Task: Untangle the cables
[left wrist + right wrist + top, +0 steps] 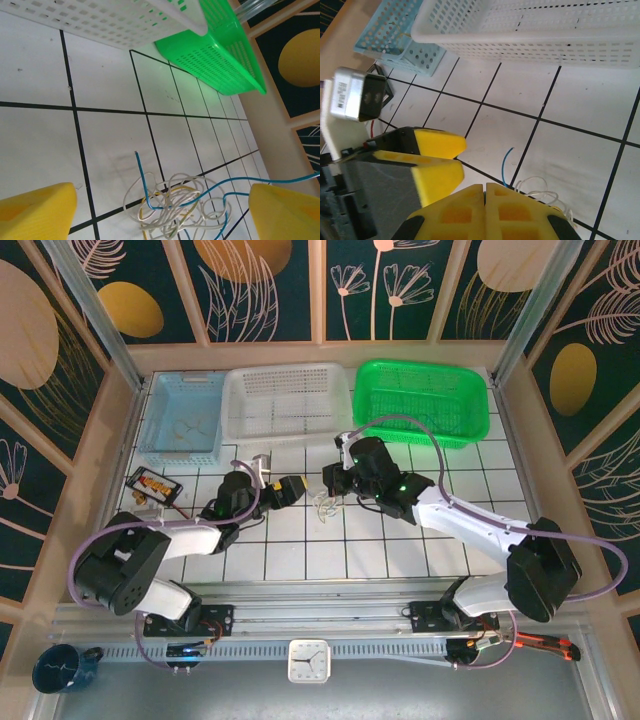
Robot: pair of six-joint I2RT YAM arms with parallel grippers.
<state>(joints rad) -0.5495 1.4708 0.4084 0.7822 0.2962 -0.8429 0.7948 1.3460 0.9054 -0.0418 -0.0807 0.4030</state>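
Cables [325, 505]: small tangle of thin whitish wires in loose loops, with a blue and a yellow strand threaded through. It lies on the white-tiled tabletop [400, 550] with black grid lines, near its middle, between the tips of the two arms. Blue strand: in the left wrist view one free end pokes out of the heap toward the far side. Its other run leaves the heap toward the right arm, apparently raised off the tiles. Right pincer [485, 189], yellow foam pads, clenched pad to pad just beside the loops; cannot tell whether a strand is nipped between the pads. Left pincer [162, 200], same yellow pads, released and spread wide, held up to the left of the heap and pointing across toward it, with neither pad touching a wire. Step in hand, my reading: left side to take hold of the bundle so one strand can be drawn free. To do it well: lower the left pincer over the outer white loops, not the blue run. Close on few strands only and pin them to the tiles. Then let the right draw away slowly along the blue strand's own line, and stop if the loops tighten into a knot. Farther out along the back edge: pale blue perforated plastic basket [185, 377], white perforated plastic basket [288, 370], green perforated plastic basket [475, 390], all well apart from the heap.
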